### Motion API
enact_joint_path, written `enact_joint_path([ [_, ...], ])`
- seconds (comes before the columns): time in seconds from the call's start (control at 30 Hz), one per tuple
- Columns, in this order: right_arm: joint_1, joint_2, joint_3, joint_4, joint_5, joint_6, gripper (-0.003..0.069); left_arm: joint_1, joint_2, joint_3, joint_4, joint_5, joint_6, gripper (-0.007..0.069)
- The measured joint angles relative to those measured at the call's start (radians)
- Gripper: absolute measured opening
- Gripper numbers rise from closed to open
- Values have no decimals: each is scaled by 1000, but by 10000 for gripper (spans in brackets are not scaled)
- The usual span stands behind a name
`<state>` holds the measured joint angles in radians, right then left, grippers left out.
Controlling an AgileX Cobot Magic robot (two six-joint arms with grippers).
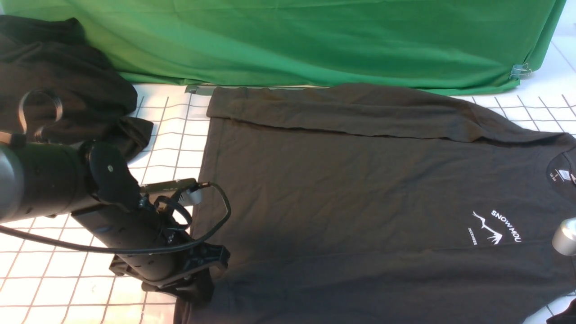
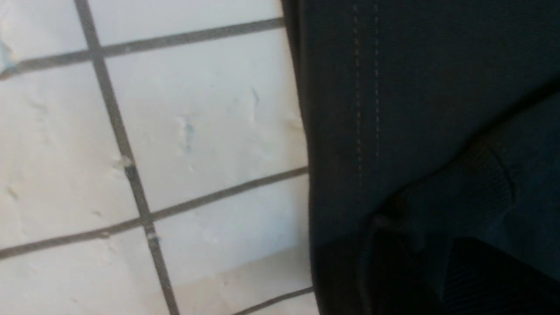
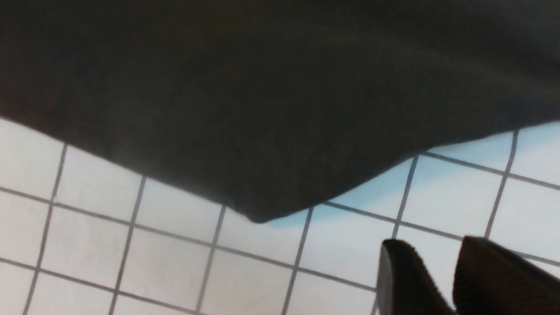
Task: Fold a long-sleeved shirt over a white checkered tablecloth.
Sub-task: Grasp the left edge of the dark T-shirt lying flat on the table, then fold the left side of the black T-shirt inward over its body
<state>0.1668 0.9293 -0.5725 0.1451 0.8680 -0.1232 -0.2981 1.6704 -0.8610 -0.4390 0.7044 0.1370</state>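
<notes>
The left gripper (image 1: 193,276) is closing on the hem corner of the large charcoal-grey knit long-sleeved shirt (image 1: 360,198), which is lying flat across the white grid-checked tablecloth (image 1: 54,279). The right gripper (image 3: 455,275) is hovering over bare cloth beside the shirt's edge, fingers apart, holding nothing. Lifting one-handed is risking a skewed, bunching fold, since the soft knit is sagging easily.

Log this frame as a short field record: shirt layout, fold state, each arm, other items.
shirt: long-sleeved shirt lies flat on the white checkered tablecloth, collar to the right
fold state: both sleeves folded across the body; rest unfolded
left gripper: low at the shirt's near left hem corner; grip not visible
right gripper: over bare cloth beside a shirt edge, nothing between the fingers
other: black cloth heap, green backdrop
</notes>
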Motion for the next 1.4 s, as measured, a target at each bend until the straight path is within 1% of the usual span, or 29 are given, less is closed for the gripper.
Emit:
enact_joint_path([
  [0.07,0,0,0,0,0,0,176,0,-7,0,2,1,1,59],
  [0.1,0,0,0,0,-1,0,176,0,-12,0,3,3,1,31],
  [0.13,0,0,0,0,-1,0,176,0,-13,0,3,2,1,31],
  [0.17,0,0,0,0,-1,0,176,0,-28,0,3,10,1,10],
  [0.27,0,0,0,0,-12,0,177,0,-75,0,3,44,1,4],
  [0.47,0,0,0,0,-25,0,178,0,-165,0,3,64,0,4],
  [0.63,0,0,0,0,-25,0,181,0,-185,-6,3,86,0,4],
  [0.7,0,0,0,0,-26,0,186,0,-185,-44,0,101,-3,4],
  [0.77,0,0,0,0,-26,0,188,0,-185,-89,1,128,-11,4],
  [0.8,0,0,0,0,-26,0,190,0,-185,-152,15,160,-27,4],
  [0.83,0,0,0,0,-26,0,192,0,-182,-219,38,205,-40,4],
  [0.93,0,0,0,0,-27,0,197,0,-160,-397,115,271,-93,4],
  [1.03,0,0,0,0,-26,0,198,0,-97,-581,183,307,-163,4],
  [1.07,0,0,0,0,-26,0,198,0,-97,-592,185,312,-166,4],
  [1.13,0,0,0,0,-26,0,199,0,-5,-710,196,329,-201,4],
  [1.17,0,0,0,0,-26,0,199,0,4,-718,196,329,-203,4],
  [1.23,0,0,0,0,-26,0,199,0,118,-811,210,336,-236,4],
  [1.33,0,0,0,0,-26,0,199,0,212,-878,251,354,-276,4],
  [1.4,0,0,0,0,-26,0,199,0,308,-941,308,366,-319,4],
])
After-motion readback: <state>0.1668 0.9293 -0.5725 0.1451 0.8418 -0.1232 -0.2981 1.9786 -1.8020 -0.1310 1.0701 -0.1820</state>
